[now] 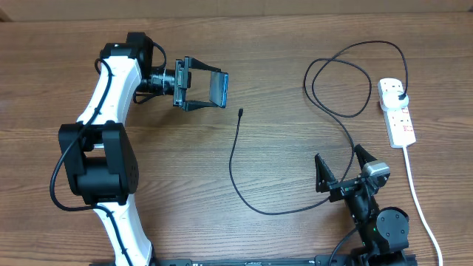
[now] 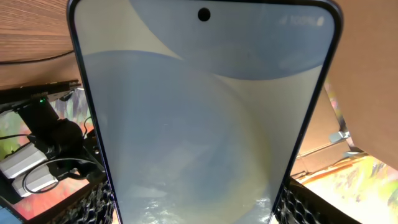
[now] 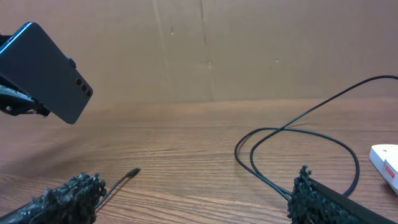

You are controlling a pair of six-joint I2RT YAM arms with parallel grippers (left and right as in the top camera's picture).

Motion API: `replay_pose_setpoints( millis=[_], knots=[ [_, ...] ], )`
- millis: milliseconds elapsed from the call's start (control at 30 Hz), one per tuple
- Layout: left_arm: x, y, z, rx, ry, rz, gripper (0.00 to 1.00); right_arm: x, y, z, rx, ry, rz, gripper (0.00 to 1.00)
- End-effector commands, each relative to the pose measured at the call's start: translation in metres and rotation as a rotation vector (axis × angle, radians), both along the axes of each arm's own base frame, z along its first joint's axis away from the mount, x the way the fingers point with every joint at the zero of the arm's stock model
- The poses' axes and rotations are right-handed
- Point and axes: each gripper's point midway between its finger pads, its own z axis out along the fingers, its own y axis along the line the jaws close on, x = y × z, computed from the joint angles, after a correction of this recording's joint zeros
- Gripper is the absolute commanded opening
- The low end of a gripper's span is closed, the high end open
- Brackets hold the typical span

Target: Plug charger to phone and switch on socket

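My left gripper (image 1: 201,91) is shut on the phone (image 1: 219,89) and holds it on edge above the table at the upper middle. In the left wrist view the phone's light blue screen (image 2: 205,118) fills the frame between my fingers. In the right wrist view its dark back (image 3: 46,73) shows at the upper left. The charger's thin black cable (image 1: 244,188) loops across the table, with its connector tip (image 1: 242,113) lying just right of the phone and its plug (image 1: 400,97) in the white socket strip (image 1: 397,112). My right gripper (image 1: 341,171) is open and empty near the cable.
The strip's thick white cord (image 1: 418,203) runs down the right side toward the front edge. A cardboard wall (image 3: 249,50) stands behind the table. Cable loops (image 3: 292,143) lie between my right fingers and the strip's end (image 3: 385,163).
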Motion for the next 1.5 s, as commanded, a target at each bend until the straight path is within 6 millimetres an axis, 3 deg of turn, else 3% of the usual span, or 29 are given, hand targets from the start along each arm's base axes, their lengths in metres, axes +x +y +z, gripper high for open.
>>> replay_pose_setpoints(
  millis=[0,400,900,1467],
  knots=[
    [0.003,-0.004,0.021,-0.060,-0.025,-0.003,0.50,0.001,-0.001,-0.003,0.003,0.000,-0.006,1.00],
    [0.003,-0.004,0.020,-0.056,-0.026,-0.003,0.50,-0.005,0.014,0.001,0.011,-0.007,0.086,1.00],
    [0.003,-0.004,0.020,-0.053,-0.030,-0.003,0.51,-0.011,0.019,0.013,0.051,0.021,0.121,1.00],
    [0.003,-0.004,0.019,-0.048,-0.030,-0.003,0.51,-0.028,0.016,0.064,0.080,-0.002,0.122,1.00]
  ],
)
